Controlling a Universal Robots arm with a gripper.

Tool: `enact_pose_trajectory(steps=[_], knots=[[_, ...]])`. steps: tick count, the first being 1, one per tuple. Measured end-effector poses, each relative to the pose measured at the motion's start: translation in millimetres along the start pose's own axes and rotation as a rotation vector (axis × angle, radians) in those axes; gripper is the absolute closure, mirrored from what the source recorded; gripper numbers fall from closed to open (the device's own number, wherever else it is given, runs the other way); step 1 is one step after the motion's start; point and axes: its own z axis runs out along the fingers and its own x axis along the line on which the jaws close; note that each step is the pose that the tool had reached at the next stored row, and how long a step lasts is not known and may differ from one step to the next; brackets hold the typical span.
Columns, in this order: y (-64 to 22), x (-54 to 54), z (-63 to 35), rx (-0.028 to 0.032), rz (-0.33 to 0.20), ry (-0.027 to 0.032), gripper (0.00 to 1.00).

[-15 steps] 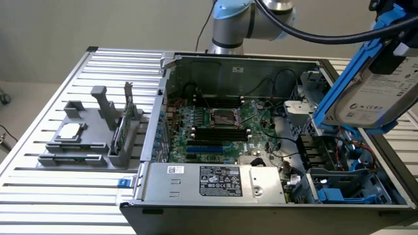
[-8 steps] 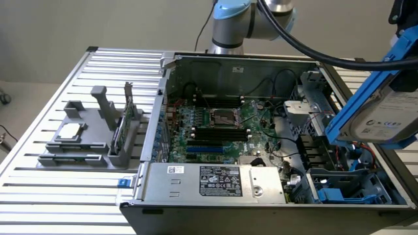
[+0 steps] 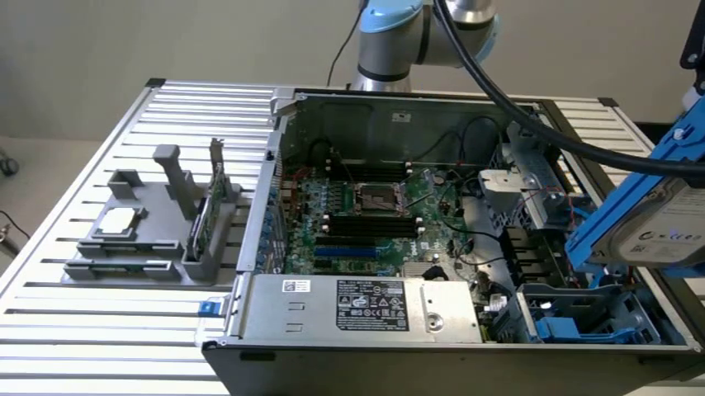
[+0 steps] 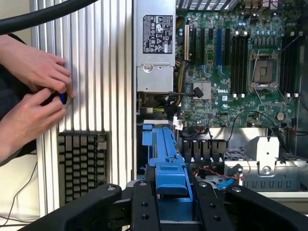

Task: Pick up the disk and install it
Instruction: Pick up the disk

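Jaws of the gripper [image 4: 173, 191] pinch the disk [image 3: 652, 224] by its blue frame, one black finger [image 4: 144, 204] on each side. The disk hangs tilted above the open computer case [image 3: 385, 107], at the exterior view's right, over the corner with a blue drive bay [image 3: 573, 326]. Beside the case, a person's hands [image 4: 33, 70] rest on the slatted table [image 3: 66, 330] near a keyboard [image 4: 82, 163].

Slatted metal bench [image 3: 66, 330], bearing an open computer case [image 3: 441, 367] centre-right of the frame, grey parts holder [image 3: 111, 268] at left.
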Motion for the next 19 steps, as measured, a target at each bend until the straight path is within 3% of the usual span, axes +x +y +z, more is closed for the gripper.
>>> enact_pose_trajectory(steps=[10, 19], knots=[[-0.1, -0.7, 16.1, 0.0167, -0.015, -0.0018, 0.67], [-0.2, -3.4, 30.5, 0.0247, -0.027, -0.0021, 0.67]])
